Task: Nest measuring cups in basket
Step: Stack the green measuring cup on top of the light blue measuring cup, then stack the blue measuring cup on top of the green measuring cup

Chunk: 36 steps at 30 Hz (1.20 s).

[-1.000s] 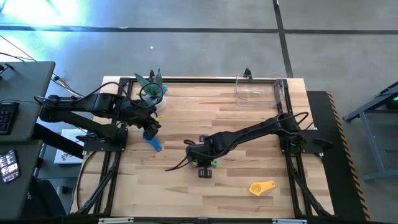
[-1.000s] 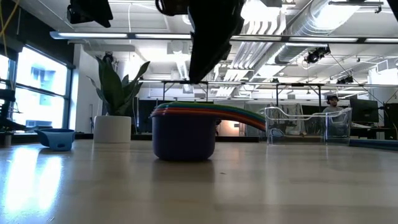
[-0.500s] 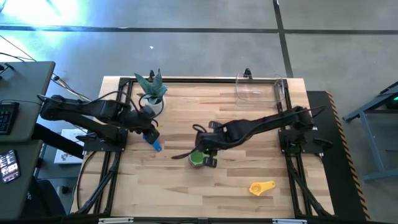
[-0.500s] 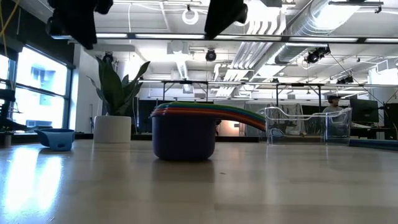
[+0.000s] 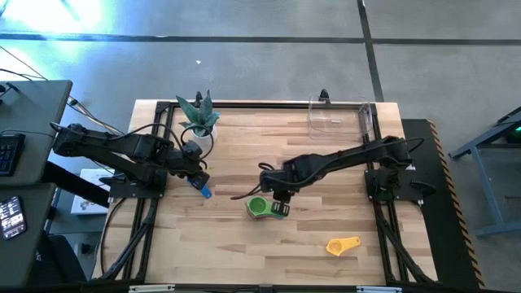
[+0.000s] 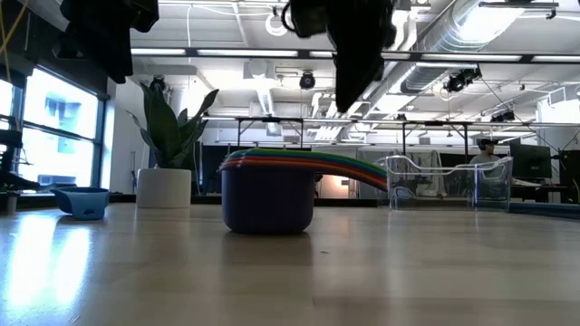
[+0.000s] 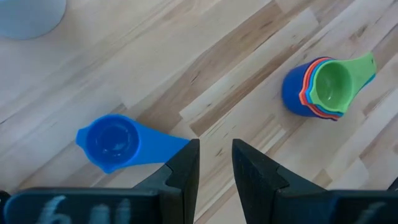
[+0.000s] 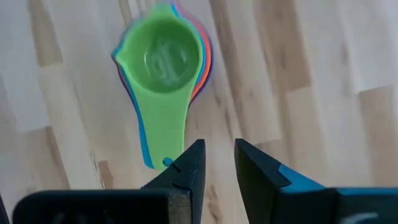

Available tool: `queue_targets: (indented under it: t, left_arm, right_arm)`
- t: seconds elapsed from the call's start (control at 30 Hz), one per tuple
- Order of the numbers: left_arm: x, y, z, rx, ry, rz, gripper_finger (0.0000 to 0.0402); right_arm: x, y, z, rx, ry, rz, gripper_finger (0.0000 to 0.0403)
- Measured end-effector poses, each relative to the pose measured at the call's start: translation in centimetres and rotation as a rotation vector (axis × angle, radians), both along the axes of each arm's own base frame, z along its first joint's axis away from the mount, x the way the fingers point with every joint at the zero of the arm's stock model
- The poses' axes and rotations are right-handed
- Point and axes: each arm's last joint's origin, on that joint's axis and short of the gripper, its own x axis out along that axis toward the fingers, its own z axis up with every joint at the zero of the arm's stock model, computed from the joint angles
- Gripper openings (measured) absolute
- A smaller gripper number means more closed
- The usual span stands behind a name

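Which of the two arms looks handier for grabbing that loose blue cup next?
The left. Its gripper hangs empty right over the blue cup, by the handle. The right gripper is over the nested stack, farther away mid-table.

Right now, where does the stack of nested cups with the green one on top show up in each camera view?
High view: stack of cups, table centre, below the right claw.
Low view: centre, purple cup outermost.
Left wrist view: upper right.
Right wrist view: upper centre.
Shared landmark: loose blue cup.
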Motion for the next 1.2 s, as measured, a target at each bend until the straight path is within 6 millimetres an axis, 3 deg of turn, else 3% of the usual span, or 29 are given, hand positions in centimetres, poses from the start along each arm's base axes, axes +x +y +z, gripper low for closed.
queue_targets:
  t: [0.27, 0.53, 0.87, 1.2]
  left_arm:
    - [0.0, 0.0, 0.0, 0.002, -0.001, 0.0, 0.0085]
    - [0.0, 0.0, 0.0, 0.002, -0.001, 0.0, 0.0085]
    - [0.0, 0.1, 0.0, 0.025, -0.005, 0.01, 0.0085]
    - [0.0, 0.1, 0.0, 0.012, -0.007, 0.042, 0.0085]
  right_arm:
    - [-0.5, 0.1, -4.5, 0.075, 0.013, -0.058, 0.0078]
    - [-0.9, 0.2, -6.7, 0.118, 0.012, -0.092, 0.0078]
    - [-1.0, 1.3, -6.9, 0.151, -0.007, -0.084, 0.0078]
    - [-1.1, 0.1, -5.9, 0.119, -0.035, -0.129, 0.0078]
